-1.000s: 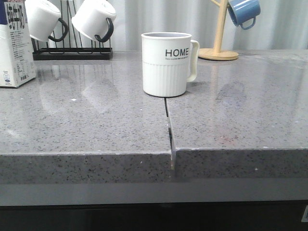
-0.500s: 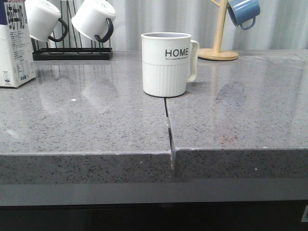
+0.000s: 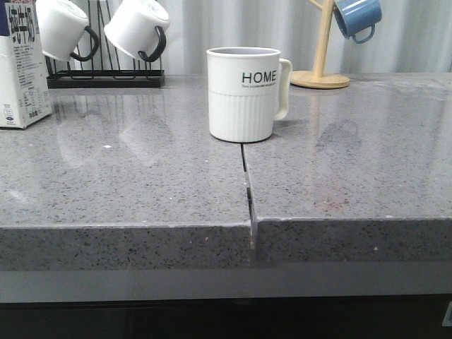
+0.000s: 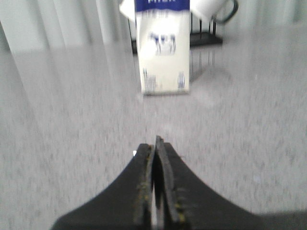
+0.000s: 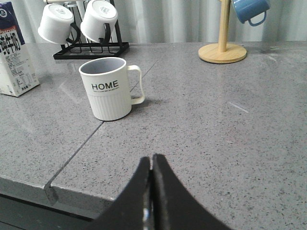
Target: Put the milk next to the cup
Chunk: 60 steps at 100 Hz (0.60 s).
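The milk carton [image 3: 22, 67] stands upright at the far left edge of the grey counter; it also shows in the left wrist view [image 4: 162, 52], with its cow picture, and in the right wrist view [image 5: 14, 55]. The cream "HOME" cup [image 3: 244, 93] stands mid-counter, handle to the right; it also shows in the right wrist view [image 5: 108, 88]. My left gripper [image 4: 154, 144] is shut and empty, well short of the carton. My right gripper [image 5: 151, 160] is shut and empty, over the counter's front edge, short of the cup. Neither gripper shows in the front view.
A black rack [image 3: 106, 76] with two white black-handled mugs [image 3: 138, 28] stands at the back left. A wooden mug tree [image 3: 321, 70] holds a blue mug [image 3: 357, 18] at the back right. A seam [image 3: 247, 191] splits the counter in front of the cup.
The milk carton sits in the same place in the front view as before. Nothing has visibly changed.
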Each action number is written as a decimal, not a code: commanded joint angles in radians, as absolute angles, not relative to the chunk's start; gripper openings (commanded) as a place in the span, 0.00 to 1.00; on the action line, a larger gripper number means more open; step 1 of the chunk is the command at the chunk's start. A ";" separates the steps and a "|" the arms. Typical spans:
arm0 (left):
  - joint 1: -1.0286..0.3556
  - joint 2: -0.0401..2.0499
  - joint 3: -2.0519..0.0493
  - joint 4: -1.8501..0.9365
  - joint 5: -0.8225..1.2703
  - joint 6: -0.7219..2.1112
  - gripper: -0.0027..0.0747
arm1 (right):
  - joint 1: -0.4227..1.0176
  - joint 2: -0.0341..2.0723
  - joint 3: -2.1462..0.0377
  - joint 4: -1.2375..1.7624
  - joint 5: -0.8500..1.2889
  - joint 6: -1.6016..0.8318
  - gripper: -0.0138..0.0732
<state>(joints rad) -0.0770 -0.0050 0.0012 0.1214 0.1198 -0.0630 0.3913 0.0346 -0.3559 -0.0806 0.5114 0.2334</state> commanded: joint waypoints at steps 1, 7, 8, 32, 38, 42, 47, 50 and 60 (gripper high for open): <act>-0.080 -0.036 0.042 0.130 -0.053 -0.064 0.01 | 0.391 0.047 -0.380 -0.087 0.437 0.222 0.08; -0.080 -0.036 0.040 0.091 -0.103 -0.089 0.01 | 0.391 0.047 -0.380 -0.087 0.437 0.222 0.08; -0.080 -0.036 0.038 0.084 -0.105 -0.094 0.01 | 0.391 0.047 -0.380 -0.087 0.437 0.222 0.08; -0.080 0.026 -0.090 0.051 0.043 -0.101 0.01 | 0.391 0.047 -0.380 -0.087 0.437 0.222 0.08; -0.080 0.061 -0.131 0.051 0.073 -0.101 0.01 | 0.391 0.047 -0.380 -0.087 0.437 0.222 0.08; -0.080 0.082 -0.160 0.051 0.085 -0.101 0.01 | 0.391 0.047 -0.380 -0.087 0.437 0.222 0.08; -0.080 0.118 -0.192 0.051 0.102 -0.101 0.01 | 0.391 0.047 -0.380 -0.087 0.437 0.222 0.08; -0.080 0.145 -0.214 0.051 0.118 -0.101 0.01 | 0.391 0.047 -0.380 -0.087 0.437 0.222 0.08; -0.080 0.223 -0.271 0.058 0.162 -0.101 0.01 | 0.391 0.047 -0.380 -0.087 0.437 0.222 0.08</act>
<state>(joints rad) -0.0770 0.1461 -0.1945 0.0608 0.1980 -0.0892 0.3913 0.0346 -0.3559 -0.0806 0.5121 0.2334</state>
